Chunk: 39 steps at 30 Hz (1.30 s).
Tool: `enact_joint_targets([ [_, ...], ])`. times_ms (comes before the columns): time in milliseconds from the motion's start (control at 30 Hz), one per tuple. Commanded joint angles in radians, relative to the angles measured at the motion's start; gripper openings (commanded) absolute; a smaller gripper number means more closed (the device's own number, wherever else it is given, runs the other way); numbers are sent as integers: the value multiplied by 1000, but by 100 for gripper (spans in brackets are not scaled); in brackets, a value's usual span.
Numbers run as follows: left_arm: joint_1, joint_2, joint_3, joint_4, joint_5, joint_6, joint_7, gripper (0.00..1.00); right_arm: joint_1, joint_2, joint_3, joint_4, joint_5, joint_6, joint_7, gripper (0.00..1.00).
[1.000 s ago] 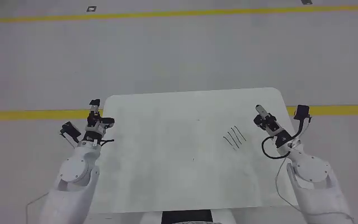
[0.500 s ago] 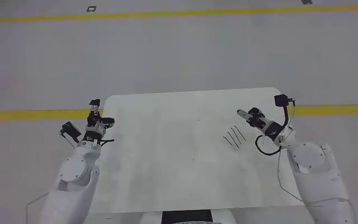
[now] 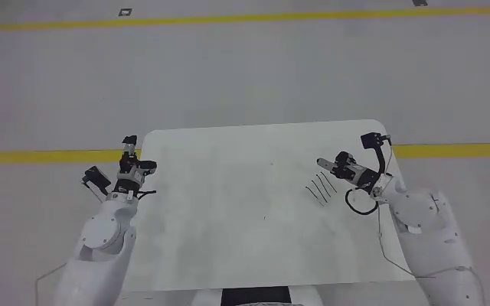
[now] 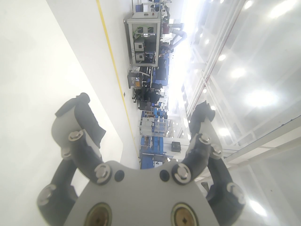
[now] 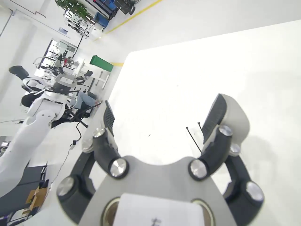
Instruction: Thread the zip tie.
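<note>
Smooth white table (image 3: 230, 237), rounded corners. Thin black zip ties (image 3: 321, 187) lay side by side near right gripper (image 3: 325, 164), ribbed pads (image 5: 212, 116) apart. Left gripper (image 3: 129, 142) fingers also apart.

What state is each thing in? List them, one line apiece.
zip ties: lying loose and straight on the table, none threaded, none held.
left hand: open, empty, by the table's edge.
right hand: open, empty, over the table near the zip ties, not touching them.

Industrial lab hall — yellow floor line (image 3: 230, 19), equipment rack (image 4: 143, 41).
</note>
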Motion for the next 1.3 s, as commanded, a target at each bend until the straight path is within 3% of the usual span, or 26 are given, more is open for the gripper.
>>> enact_joint_targets([
  [0,0,0,0,0,0,0,0,100,15,3,-6,-20,-67,-15,10,100],
  [33,0,0,0,0,0,0,0,100,36,4,-22,-21,-132,-8,7,100],
  [133,0,0,0,0,0,0,0,100,86,4,-63,-9,-195,-5,19,100],
  [267,0,0,0,0,0,0,0,100,177,6,-147,21,-338,-15,97,100],
  [500,0,0,0,0,0,0,0,100,278,6,-294,94,-475,-15,186,100],
  [1000,0,0,0,0,0,0,0,100,282,8,-300,70,-500,-15,192,100],
  [1267,0,0,0,0,0,0,0,100,253,66,-315,-35,-601,-15,276,100],
])
